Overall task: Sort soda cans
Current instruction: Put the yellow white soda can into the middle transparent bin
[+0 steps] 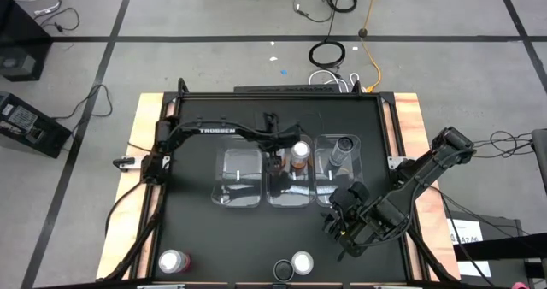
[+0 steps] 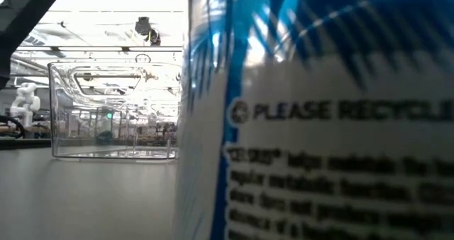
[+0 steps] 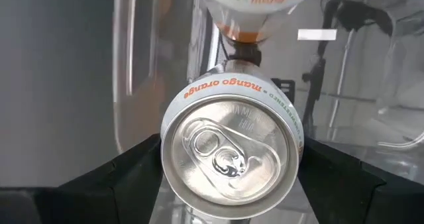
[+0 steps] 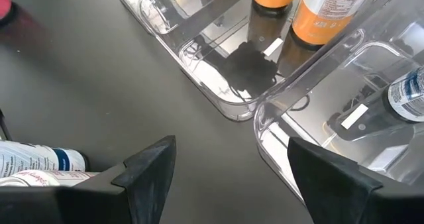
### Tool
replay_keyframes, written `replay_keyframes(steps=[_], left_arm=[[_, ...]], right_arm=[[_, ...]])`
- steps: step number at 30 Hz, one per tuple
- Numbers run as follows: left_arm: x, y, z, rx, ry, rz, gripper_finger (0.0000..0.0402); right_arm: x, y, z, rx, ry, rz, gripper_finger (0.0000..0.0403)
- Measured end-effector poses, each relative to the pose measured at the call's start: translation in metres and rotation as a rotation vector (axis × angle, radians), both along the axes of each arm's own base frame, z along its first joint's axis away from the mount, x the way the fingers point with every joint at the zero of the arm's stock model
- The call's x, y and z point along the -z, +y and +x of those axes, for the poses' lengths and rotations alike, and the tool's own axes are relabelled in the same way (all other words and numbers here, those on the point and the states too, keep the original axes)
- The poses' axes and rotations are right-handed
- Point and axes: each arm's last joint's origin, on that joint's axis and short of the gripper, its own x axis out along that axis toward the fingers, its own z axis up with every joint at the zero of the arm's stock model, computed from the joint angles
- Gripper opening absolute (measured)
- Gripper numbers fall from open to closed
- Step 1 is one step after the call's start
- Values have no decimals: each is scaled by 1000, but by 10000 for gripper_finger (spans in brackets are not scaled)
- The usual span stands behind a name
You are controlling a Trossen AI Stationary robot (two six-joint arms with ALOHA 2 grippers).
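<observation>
A: Stock check. Landmark: the middle clear rectangular plastic bin (image 1: 291,179) on the black table (image 1: 197,246).

B: Middle bin: one orange-sided mango-orange can with a silver top (image 3: 232,156), held between the left hand's (image 1: 289,159) fingers, which are closed on it. The right wrist view shows two orange cans standing in that bin, so the pair looks nearly filed.

A: Neighbouring bins?

B: Right of it, a clear bin (image 1: 338,173) holding one grey-topped blue-and-white can (image 1: 344,145). Left of it, a clear bin (image 1: 238,179) with nothing I can see inside.

A: Outstanding?

B: Near the table's front edge: a pink-sided can (image 1: 173,262), a silver-topped can (image 1: 302,262), a dark-topped can (image 1: 283,269). Three unsorted, by my judgement about halfway.

A: Right hand (image 1: 349,219)?

B: Front-right of the middle bin, fingers spread, gripping nothing.
</observation>
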Motion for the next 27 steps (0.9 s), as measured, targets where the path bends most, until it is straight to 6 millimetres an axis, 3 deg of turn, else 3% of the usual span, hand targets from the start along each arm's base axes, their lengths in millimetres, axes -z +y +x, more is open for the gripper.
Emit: replay_keyframes(steps=[22, 27], left_arm=[[5, 1, 10, 4, -57, 13, 313], [5, 1, 10, 4, -58, 12, 339]], right_arm=[[0, 0, 0, 7, -5, 10, 281], [0, 0, 0, 6, -5, 10, 281]])
